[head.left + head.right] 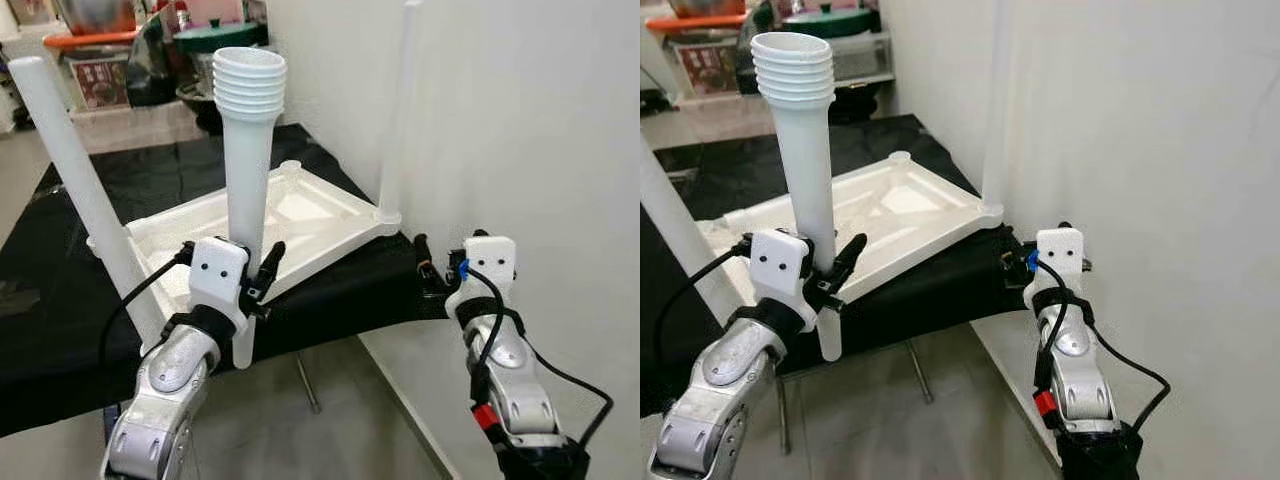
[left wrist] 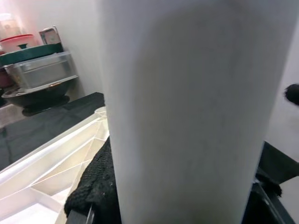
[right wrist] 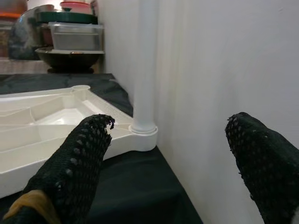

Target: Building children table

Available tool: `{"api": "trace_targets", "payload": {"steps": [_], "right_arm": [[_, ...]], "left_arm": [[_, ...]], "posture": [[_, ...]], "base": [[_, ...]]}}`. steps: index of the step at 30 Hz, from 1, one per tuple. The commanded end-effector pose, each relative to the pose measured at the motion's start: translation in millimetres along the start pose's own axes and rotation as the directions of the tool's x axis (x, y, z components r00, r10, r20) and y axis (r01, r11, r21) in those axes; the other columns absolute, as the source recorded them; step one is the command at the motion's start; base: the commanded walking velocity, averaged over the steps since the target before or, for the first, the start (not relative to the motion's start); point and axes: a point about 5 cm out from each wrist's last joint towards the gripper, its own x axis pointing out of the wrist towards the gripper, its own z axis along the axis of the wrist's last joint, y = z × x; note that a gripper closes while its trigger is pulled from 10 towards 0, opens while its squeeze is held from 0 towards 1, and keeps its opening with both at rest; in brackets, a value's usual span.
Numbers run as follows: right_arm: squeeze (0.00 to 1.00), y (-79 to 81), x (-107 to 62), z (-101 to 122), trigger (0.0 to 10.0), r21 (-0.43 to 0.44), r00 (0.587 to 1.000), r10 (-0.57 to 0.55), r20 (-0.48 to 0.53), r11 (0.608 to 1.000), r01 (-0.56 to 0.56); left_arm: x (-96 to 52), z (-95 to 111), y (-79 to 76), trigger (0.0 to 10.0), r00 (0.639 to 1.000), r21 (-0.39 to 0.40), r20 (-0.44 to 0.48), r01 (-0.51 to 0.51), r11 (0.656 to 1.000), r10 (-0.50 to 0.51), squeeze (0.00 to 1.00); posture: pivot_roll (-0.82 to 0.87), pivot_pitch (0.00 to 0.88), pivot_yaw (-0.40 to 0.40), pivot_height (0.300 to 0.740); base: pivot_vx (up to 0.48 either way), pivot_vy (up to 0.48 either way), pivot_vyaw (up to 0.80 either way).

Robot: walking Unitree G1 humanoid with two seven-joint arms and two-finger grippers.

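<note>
A white plastic tabletop (image 1: pixel 300 215) lies upside down on a black-covered table (image 1: pixel 60 300). One white leg (image 1: pixel 398 110) stands upright in its right corner socket by the wall, and another leg (image 1: pixel 85 190) stands at its left corner. My left gripper (image 1: pixel 262 275) is shut on a third white leg (image 1: pixel 247 170), holding it upright at the table's near edge, its threaded end on top. This leg (image 2: pixel 187 112) looms close in the left wrist view. My right gripper (image 3: pixel 173 154) is open, low beside the table's near right corner, facing the mounted leg (image 3: pixel 144 70).
A white wall (image 1: pixel 520 120) runs close along the right side. Storage bins, bowls and boxes (image 1: pixel 110 60) stand behind the table. Grey floor (image 1: pixel 300 420) lies below the table's near edge, with a metal table leg (image 1: pixel 307 385) underneath.
</note>
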Motion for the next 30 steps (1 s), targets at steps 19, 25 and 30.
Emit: {"api": "trace_targets", "payload": {"steps": [19, 25, 30], "right_arm": [[0.00, 6.6, 3.9, -4, 10.0, 0.003, 0.999, 0.046, -0.002, 0.999, -0.046], [0.00, 7.5, 4.7, -4, 10.0, 0.005, 0.999, 0.049, -0.004, 0.999, -0.049], [0.00, 8.4, 5.2, -5, 10.0, 0.007, 0.999, 0.050, -0.006, 0.999, -0.050]], "left_arm": [[-5.3, 4, -6.1, 10.0, 0.998, -0.006, 0.047, 0.030, 1.000, -0.030, 0.00], [-7.1, 5, -10.0, 10.0, 0.997, -0.023, 0.053, 0.066, 0.998, -0.064, 0.00], [-9.5, 4, -13.4, 10.0, 0.995, -0.030, 0.050, 0.089, 0.996, -0.087, 0.00]], "posture": [[0.04, 0.000, -0.027, 0.740], [0.04, 0.000, -0.027, 0.740], [0.04, 0.000, -0.026, 0.740]], "base": [[0.000, 0.000, 0.00], [0.000, 0.343, 0.00], [0.000, 0.476, 0.00]]}}
